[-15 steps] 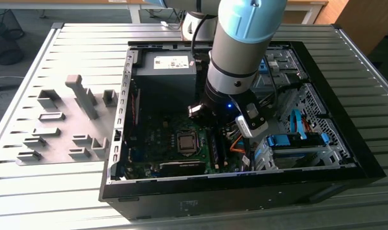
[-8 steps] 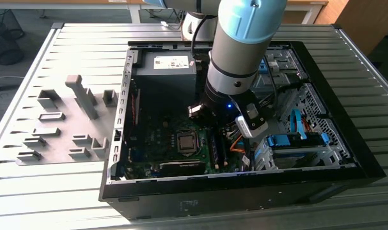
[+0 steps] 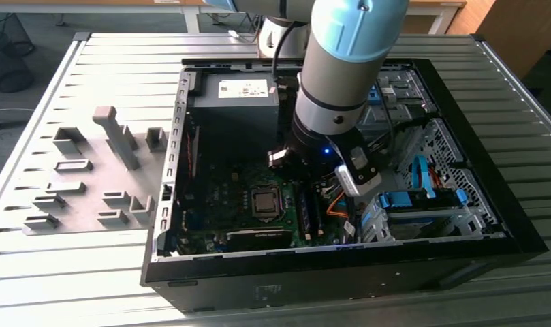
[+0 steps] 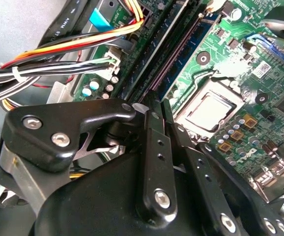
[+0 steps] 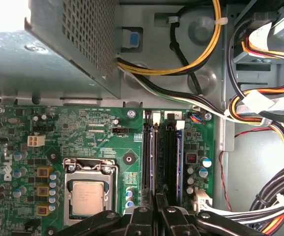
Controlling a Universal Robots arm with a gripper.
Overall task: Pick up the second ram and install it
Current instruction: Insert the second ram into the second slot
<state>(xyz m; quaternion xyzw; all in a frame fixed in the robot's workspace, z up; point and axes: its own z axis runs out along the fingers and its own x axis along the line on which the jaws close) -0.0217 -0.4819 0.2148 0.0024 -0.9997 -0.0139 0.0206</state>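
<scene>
Slatted metal desk carries an open black PC case and grey fixture blocks at the exterior view's left. The arm reaches down into the case over the motherboard, with the CPU socket beside the RAM slots. The gripper is clenched, fingers pressed together above the slots. The second ram stands seated upright in a slot, just beside the fingertips; whether they pinch its edge, cannot tell. Cable bundles run nearby.

Open computer case on slatted table; grey fixture blocks beside.
</scene>
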